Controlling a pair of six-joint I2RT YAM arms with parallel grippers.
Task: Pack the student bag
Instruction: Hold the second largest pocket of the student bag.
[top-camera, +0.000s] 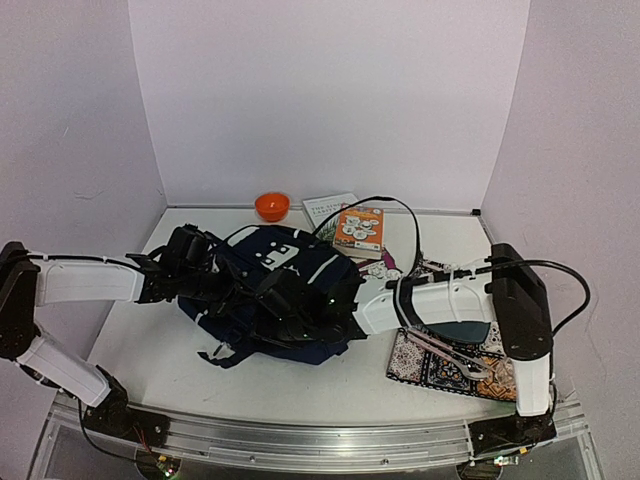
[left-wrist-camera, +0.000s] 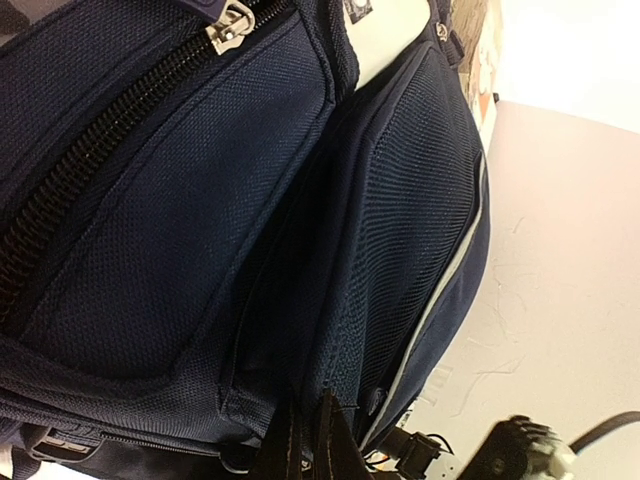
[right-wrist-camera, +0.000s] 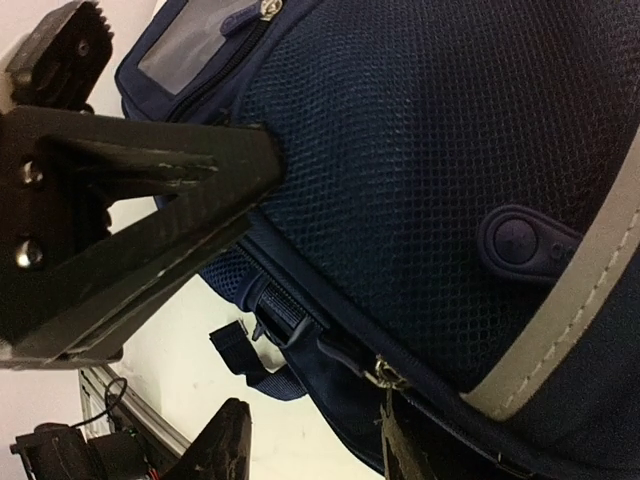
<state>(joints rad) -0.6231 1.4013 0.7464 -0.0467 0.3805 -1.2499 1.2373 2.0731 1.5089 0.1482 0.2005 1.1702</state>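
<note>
Student bag (top-camera: 290, 270) sat mid-desk (top-camera: 300, 385), slightly left. Soft navy fabric, looked floppy and probably light; guessing it'd sag if pinched by a panel. Better grab: strap (right-wrist-camera: 245, 360) or zip pull (left-wrist-camera: 225, 35). Left hand (top-camera: 245, 285) pressed together against bag. Right hand (right-wrist-camera: 255, 285) spread, straddling bag's lower edge.

orange bowl (top-camera: 271, 206), orange book (top-camera: 359, 230), patterned mat (top-camera: 425, 362)

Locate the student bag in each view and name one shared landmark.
Top external: student bag at centre of frame.
Left wrist: student bag fills the left and middle.
Right wrist: student bag fills the right and top.
Shared landmark: its pale trim stripe, clear in both wrist views.
</note>
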